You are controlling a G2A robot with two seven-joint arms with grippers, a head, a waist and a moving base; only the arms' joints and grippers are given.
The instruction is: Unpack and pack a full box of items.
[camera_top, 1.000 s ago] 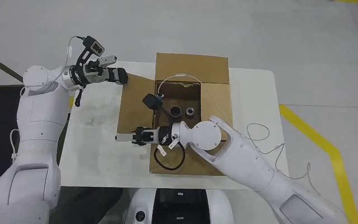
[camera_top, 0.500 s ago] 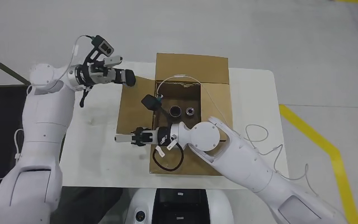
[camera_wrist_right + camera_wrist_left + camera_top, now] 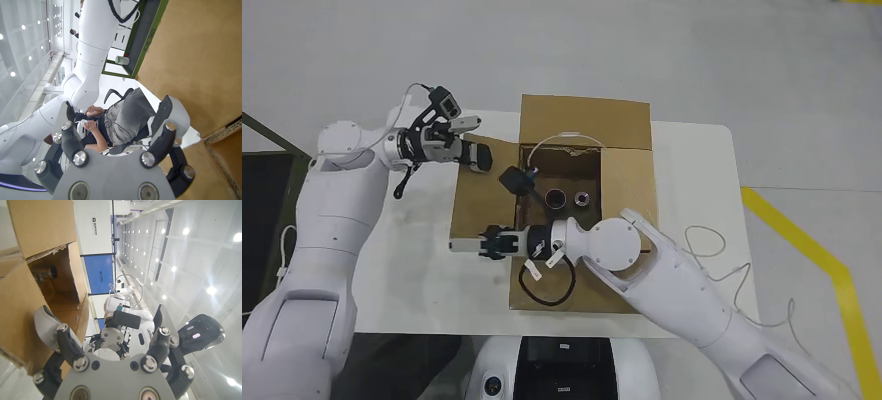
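Left wrist view looks into box (image 3: 62,279) past torn flap edge: black lens barrel (image 3: 46,273) inside. Top view adds small metal ring (image 3: 582,198) inside box, black cable loop (image 3: 542,285) and white cable (image 3: 562,138) above it. Tabletop (image 3: 407,250) runs wide beyond box's side flap. Left pincer (image 3: 477,155) at that flap's far corner, spread, empty. Right pincer (image 3: 457,245) at same flap's outer edge, spread, holding nothing.

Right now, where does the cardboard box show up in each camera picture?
Top view: the cardboard box sits mid-table, flaps open.
Left wrist view: the box rises beside one finger of the left gripper.
Right wrist view: its brown side lies beside the right gripper.
Shared landmark: the box's cut rim.
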